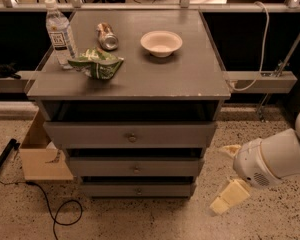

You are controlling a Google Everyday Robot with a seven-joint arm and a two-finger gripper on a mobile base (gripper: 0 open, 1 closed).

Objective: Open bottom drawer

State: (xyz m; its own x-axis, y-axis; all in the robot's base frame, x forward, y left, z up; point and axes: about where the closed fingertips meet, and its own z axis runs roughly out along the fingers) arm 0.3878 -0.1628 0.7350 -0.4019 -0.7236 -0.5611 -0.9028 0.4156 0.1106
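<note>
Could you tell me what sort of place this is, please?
Likely a lab or office test space, not a home: a speckled hard floor with a loose black cable, a cardboard box beside the grey cabinet. The gripper hangs low right of the cabinet, jaws open, near the bottom drawer's level.

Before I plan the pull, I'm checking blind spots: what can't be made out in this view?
Camera view:
Bottom drawer: contents hidden behind its front.
Tool, low right of the cabinet, open: arm cut off by right edge.
Water bottle: label too small to read.
Cardboard box: partly hidden by the cabinet.
</note>
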